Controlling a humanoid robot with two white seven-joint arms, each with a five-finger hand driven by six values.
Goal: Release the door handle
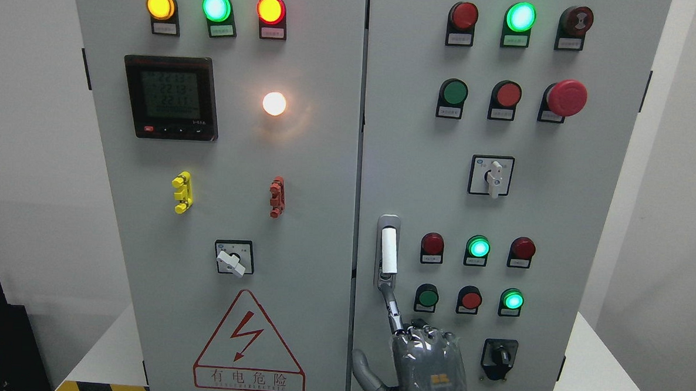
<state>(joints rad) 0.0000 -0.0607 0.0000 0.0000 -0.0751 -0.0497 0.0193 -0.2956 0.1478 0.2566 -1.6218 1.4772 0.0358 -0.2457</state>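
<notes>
Grey sheet metal fills most of the head view: a two-door electrical cabinet (302, 158) standing on a white worktop (604, 377) whose front edge carries yellow-and-black hazard tape (101, 389). Behind it the room is plain white wall (27, 146), with a dark box (1, 345) low at the far left.

The left door holds three lit lamps along the top, amber, green and red-orange, then a black digital meter (171, 98), a glowing white lamp (274, 103), a yellow clip (182, 192), a red clip (277, 197), a rotary switch (233, 258) and a red triangular shock-warning sign (250, 344). The right door carries rows of red and green buttons and lamps, a red mushroom stop button (566, 97), a white selector switch (491, 175) and a black knob (499, 358) near the bottom.

The door handle (387, 251) sits upright at the left edge of the right door, a white grip in a metal recess. One hand (429, 363), wrapped in clear film, rises from the bottom edge just right of the middle; it is the right one. One of its fingers (391, 309) is stretched straight up, its tip touching or just under the handle's lower end, the thumb spread to the left, the other fingers bent at the knuckles. It grasps nothing.
</notes>
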